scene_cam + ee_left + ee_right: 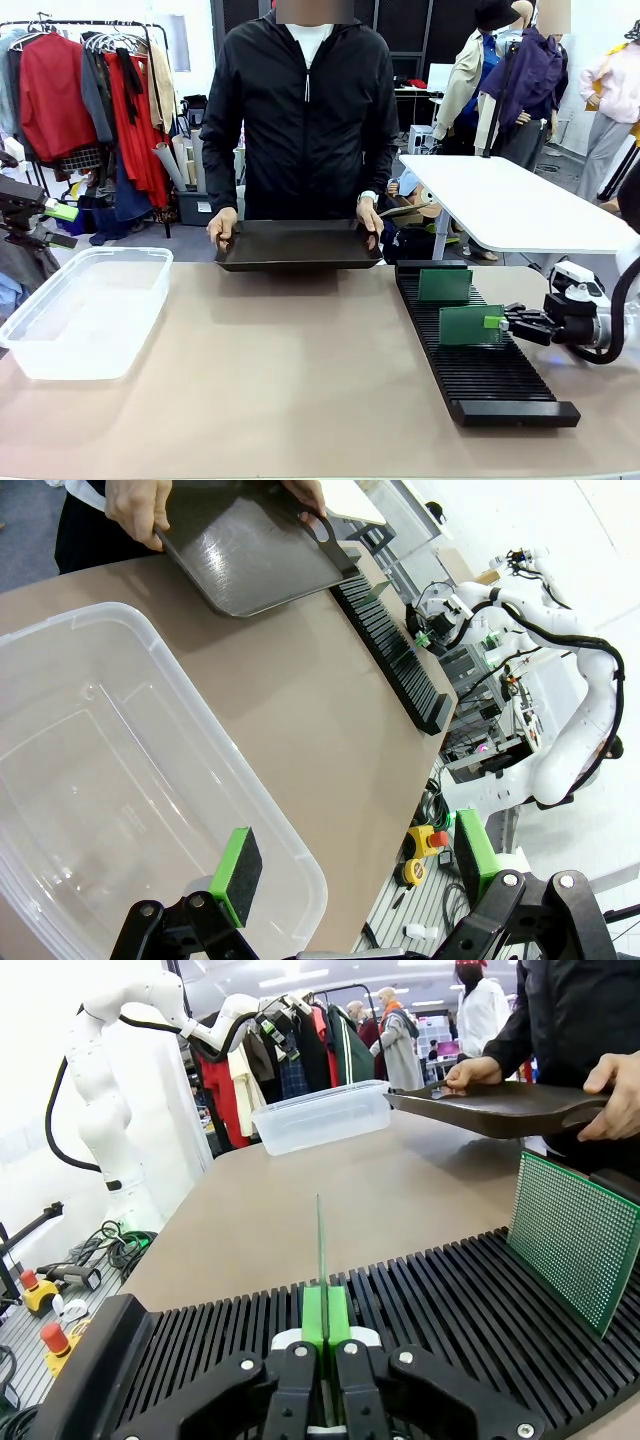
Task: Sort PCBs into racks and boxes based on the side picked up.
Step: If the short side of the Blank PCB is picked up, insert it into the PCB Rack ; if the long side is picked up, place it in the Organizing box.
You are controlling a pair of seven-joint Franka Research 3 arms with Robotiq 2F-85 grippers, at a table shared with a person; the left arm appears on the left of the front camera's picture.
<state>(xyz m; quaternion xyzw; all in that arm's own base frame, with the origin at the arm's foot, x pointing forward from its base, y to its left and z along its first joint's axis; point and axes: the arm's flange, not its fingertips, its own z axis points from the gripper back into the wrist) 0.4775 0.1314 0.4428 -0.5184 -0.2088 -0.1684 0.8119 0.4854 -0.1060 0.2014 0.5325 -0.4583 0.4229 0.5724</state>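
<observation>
Front view: my right gripper [497,322] is clenched on the edge of 1 PCB [470,326], held upright over the ribs of the black rack [482,372]; a 2nd PCB [444,285] stands in the rack farther back. I judge the step in hand to be seating this board in a slot; the next move calls for lowering it straight, then releasing. The clear box [85,310] sits well apart on my left side, nothing visible in it, and the person holds a dark tray [297,245] at the far edge. Left wrist view: my left gripper [355,870] hangs above the box's [150,770] near corner, jaws spread wide, holding nothing. Right wrist view: my right gripper's green pads [314,1317] are pressed on the PCB [319,1245], seen edge-on, rising vertical between rack [440,1300] ribs; whether its lower edge already sits in a slot I cannot tell. The 2nd PCB [572,1236] stands upright, speckled face toward me.
</observation>
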